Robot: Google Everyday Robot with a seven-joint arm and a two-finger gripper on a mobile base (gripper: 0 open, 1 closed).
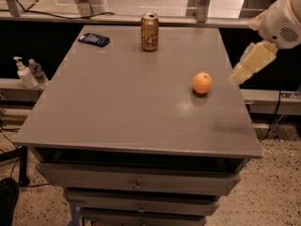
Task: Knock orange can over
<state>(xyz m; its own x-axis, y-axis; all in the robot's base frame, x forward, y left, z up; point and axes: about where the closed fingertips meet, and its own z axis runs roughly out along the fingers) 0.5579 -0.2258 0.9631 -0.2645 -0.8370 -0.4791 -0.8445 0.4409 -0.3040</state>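
The orange can (pixel 149 31) stands upright near the far edge of the grey table (pixel 117 107), a slim golden-orange can with a silver top. The gripper (pixel 237 75) hangs at the table's right edge on a pale arm coming in from the upper right. It is well to the right of the can and nearer to me, just right of the round orange fruit (pixel 202 83).
A dark blue packet (pixel 94 39) lies at the far left of the table. Two bottles (pixel 26 73) stand on a ledge to the left. Drawers (pixel 136 185) sit below the tabletop. A rail runs behind the table.
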